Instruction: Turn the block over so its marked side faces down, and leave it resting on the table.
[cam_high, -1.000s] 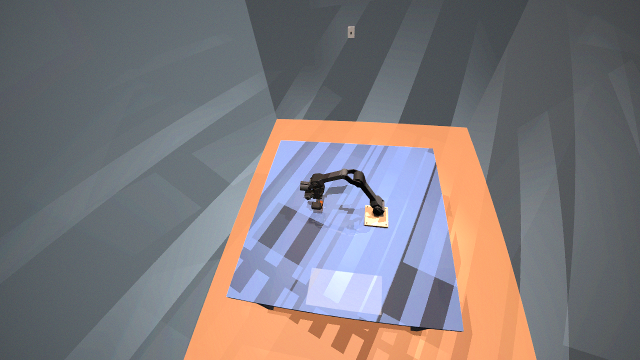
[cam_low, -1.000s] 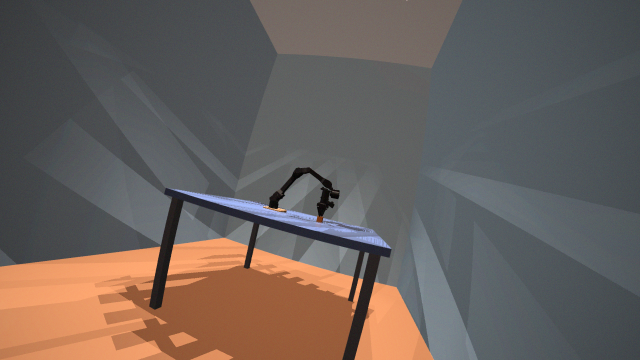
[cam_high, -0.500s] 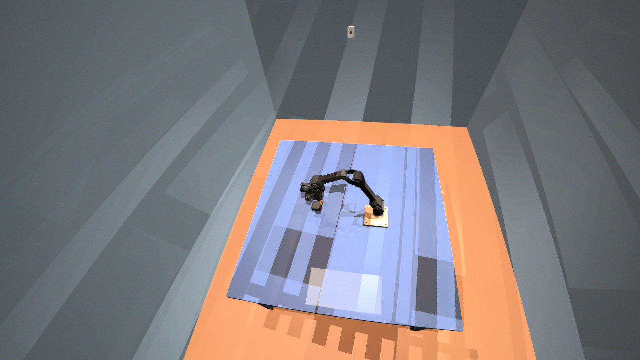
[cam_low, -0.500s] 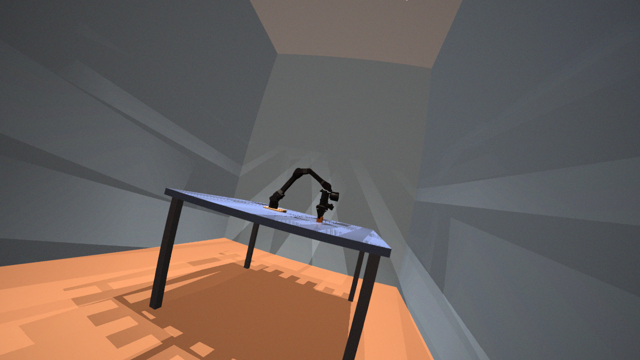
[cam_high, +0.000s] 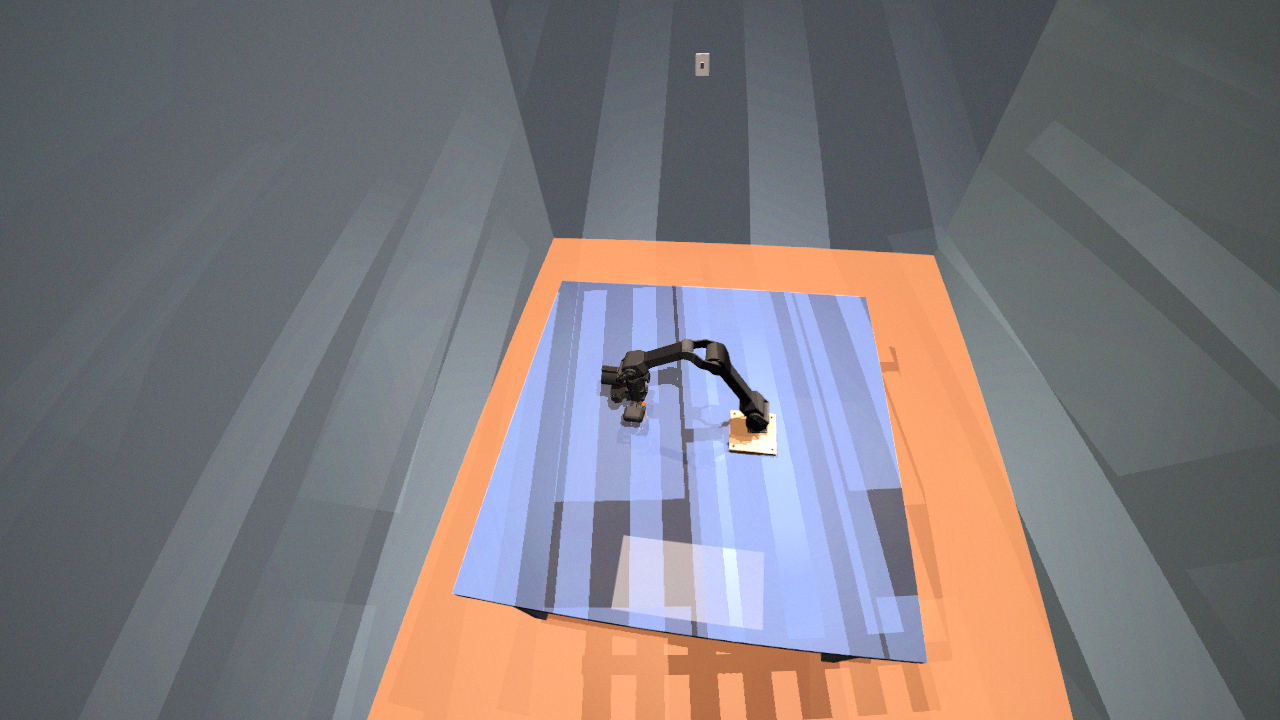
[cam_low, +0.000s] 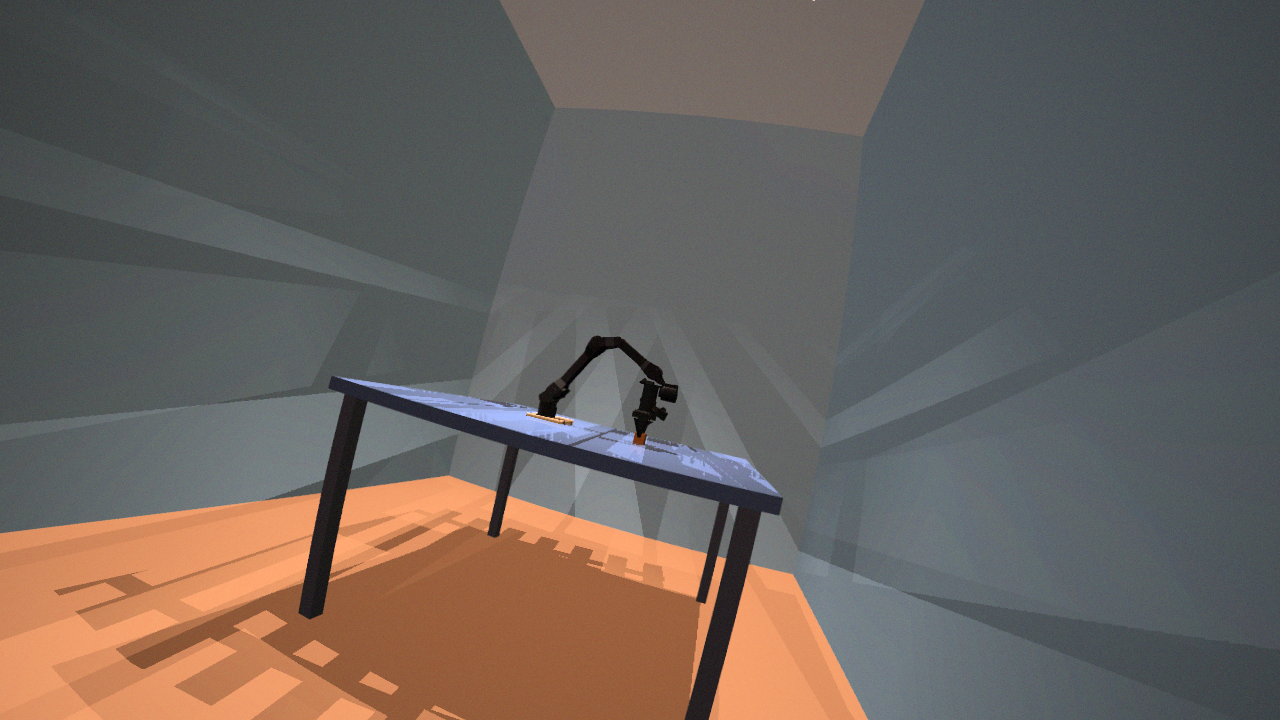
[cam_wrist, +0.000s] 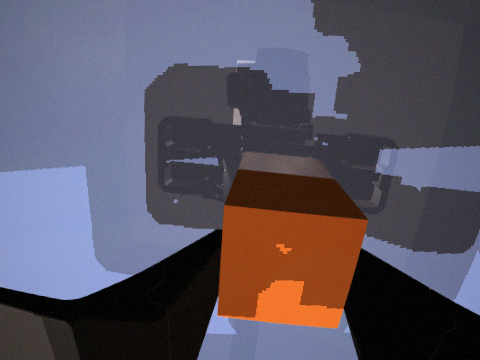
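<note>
The orange block (cam_wrist: 290, 254) (cam_low: 639, 438) sits between my two dark fingers in the wrist view. My gripper (cam_wrist: 283, 248) (cam_high: 632, 410) (cam_low: 640, 433) is shut on the block, pointing straight down at the blue table top (cam_high: 716, 501) (cam_low: 447, 407). The block is at or just above the table surface; I cannot tell if it touches. A small lighter mark shows on the block's face toward the camera. The marked side is not clear from here.
The arm's tan base plate (cam_high: 751, 443) (cam_low: 550, 417) is bolted to the table to the right of the block. The table stands on dark legs (cam_low: 326, 510) over an orange floor (cam_high: 966, 501).
</note>
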